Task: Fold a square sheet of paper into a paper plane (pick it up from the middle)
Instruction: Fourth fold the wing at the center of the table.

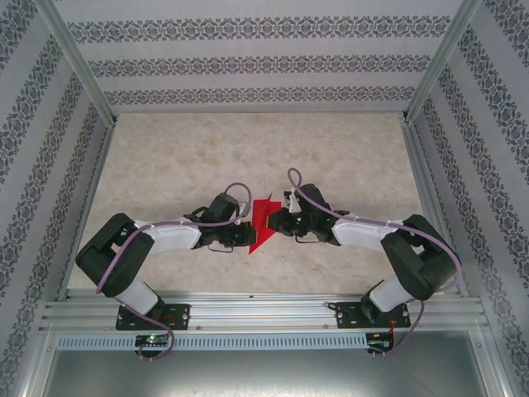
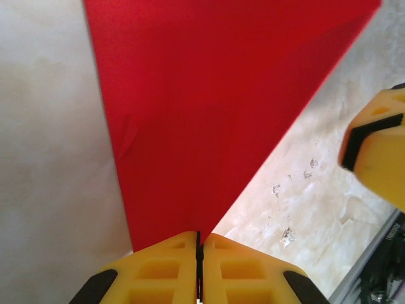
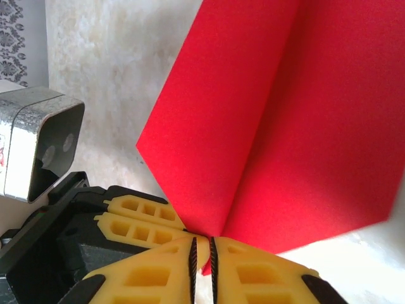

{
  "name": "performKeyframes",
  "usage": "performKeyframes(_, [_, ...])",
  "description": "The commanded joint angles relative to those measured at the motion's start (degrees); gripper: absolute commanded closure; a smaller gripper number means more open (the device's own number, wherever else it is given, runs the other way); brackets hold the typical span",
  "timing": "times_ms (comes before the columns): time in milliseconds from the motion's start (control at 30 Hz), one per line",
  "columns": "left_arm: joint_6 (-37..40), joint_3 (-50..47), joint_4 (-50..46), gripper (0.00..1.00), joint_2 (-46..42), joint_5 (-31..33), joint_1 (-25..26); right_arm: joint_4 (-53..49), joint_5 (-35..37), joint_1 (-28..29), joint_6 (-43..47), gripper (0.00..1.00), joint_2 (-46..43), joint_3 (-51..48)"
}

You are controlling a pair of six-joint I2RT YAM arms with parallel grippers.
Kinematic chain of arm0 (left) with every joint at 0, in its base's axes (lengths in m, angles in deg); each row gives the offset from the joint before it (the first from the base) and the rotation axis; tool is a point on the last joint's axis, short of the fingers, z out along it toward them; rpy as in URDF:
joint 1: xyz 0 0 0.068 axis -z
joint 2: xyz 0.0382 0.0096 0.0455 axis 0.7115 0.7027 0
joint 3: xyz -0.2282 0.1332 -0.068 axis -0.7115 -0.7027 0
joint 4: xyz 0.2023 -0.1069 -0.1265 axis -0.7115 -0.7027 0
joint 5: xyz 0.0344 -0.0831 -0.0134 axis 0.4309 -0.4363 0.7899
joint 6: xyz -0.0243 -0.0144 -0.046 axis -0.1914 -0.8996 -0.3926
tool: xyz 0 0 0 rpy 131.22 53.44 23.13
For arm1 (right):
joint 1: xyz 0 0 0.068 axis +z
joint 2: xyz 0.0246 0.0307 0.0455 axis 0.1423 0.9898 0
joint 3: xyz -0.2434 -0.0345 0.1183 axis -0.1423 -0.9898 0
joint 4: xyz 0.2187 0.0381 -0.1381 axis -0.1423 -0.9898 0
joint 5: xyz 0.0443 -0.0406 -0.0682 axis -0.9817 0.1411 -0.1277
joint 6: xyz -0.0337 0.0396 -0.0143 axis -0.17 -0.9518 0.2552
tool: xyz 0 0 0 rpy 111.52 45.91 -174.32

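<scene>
Red sheet of paper (image 1: pixel 263 222): plain bright red, folded along a centre crease into two panels and tapering to a point at its near end. It is pinched between left tool (image 2: pixel 198 237) and right tool (image 3: pixel 202 244) at mid-bench (image 1: pixel 165 165).

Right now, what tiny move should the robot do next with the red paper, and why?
Probably lower the red paper onto the table to press the fold: left gripper and right gripper both pinch it, bent in a V.
</scene>
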Motion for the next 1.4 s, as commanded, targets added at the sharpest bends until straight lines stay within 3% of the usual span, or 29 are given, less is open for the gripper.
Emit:
performKeyframes(0, [-2.0,-0.9,4.4,0.90,-0.1,-5.1,-1.9,5.0,-2.2,1.0,-0.6,0.86,2.3,2.7])
performKeyframes(267, [-3.1,-0.4,6.2,0.90,3.2,-10.8,-4.4,10.9,-5.5,1.1,-3.2,0.88,7.8,4.5])
performKeyframes(567, [-4.1,-0.5,8.5,0.90,6.0,-13.3,-6.0,11.0,-3.0,-0.4,-4.2,0.88,11.3,4.9])
performKeyframes(800, [-6.1,-0.3,11.1,0.90,7.5,-17.8,-8.2,10.2,-2.7,-1.2,-3.2,0.87,9.2,4.6])
performKeyframes(1367, [-9.1,0.3,13.2,0.91,11.0,-21.7,-10.4,11.6,-4.8,-1.0,-3.2,0.86,14.8,7.6])
